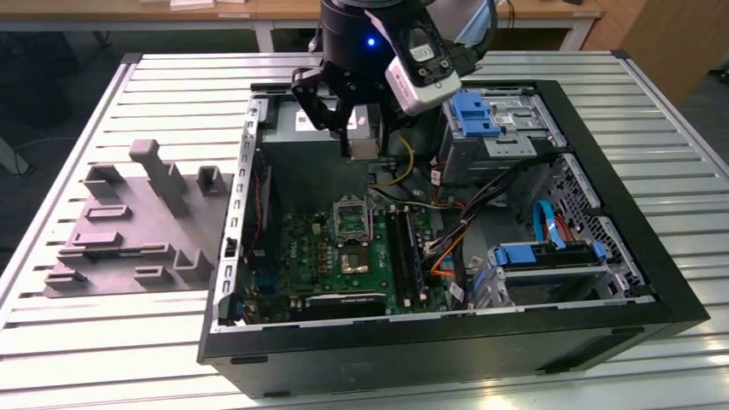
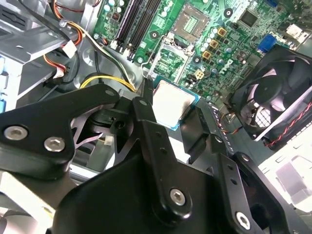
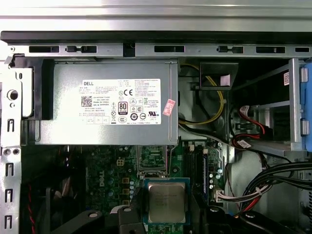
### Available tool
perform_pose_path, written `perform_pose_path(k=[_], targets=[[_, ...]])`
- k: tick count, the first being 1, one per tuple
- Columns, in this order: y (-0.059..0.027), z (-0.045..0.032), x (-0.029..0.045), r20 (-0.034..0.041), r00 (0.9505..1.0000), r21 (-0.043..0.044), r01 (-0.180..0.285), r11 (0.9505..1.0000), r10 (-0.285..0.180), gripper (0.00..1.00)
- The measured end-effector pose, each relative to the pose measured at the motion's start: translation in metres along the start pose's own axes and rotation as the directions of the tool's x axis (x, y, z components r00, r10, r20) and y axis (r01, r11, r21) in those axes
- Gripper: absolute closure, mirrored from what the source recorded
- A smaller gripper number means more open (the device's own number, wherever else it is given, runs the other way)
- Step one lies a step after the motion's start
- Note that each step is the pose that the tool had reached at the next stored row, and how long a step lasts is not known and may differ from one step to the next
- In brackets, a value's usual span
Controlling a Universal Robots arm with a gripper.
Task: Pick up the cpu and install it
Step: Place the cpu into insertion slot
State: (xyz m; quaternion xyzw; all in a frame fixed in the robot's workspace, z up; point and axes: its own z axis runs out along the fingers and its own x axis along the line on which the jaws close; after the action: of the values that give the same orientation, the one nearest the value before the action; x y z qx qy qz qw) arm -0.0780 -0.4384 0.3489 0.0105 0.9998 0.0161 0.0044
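Note:
The cpu [image 1: 364,151], a small square chip with a pale metal top, hangs in the air inside the open computer case [image 1: 638,282]. My gripper [image 1: 360,143] is shut on it, one black finger [image 2: 145,105] on each side. In both wrist views the cpu [image 2: 171,102] [image 3: 166,202] lies flat between the jaws. It hovers above the green motherboard [image 1: 330,256], near the back of the case. The metal-framed socket [image 1: 351,220] [image 3: 153,160] with a dark centre lies on the board, apart from the chip.
A big grey power supply box [image 3: 109,102] with a white label sits at the case's back wall. A black fan [image 2: 273,95], yellow and black cables [image 1: 405,166] and blue drive brackets [image 1: 473,115] crowd the case. A grey moulded fixture [image 1: 131,222] stands on the table at the exterior view's left.

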Motion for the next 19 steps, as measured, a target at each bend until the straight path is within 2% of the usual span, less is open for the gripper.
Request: perform_pose_path(k=[16,19], targets=[[-0.0018,0.0008,0.0000,0.0000,1.0000,-0.0002,0.000,1.0000,0.000,0.53],[-0.0036,0.0030,0.0000,-0.0001,1.0000,-0.0002,0.000,1.0000,0.000,0.53]])
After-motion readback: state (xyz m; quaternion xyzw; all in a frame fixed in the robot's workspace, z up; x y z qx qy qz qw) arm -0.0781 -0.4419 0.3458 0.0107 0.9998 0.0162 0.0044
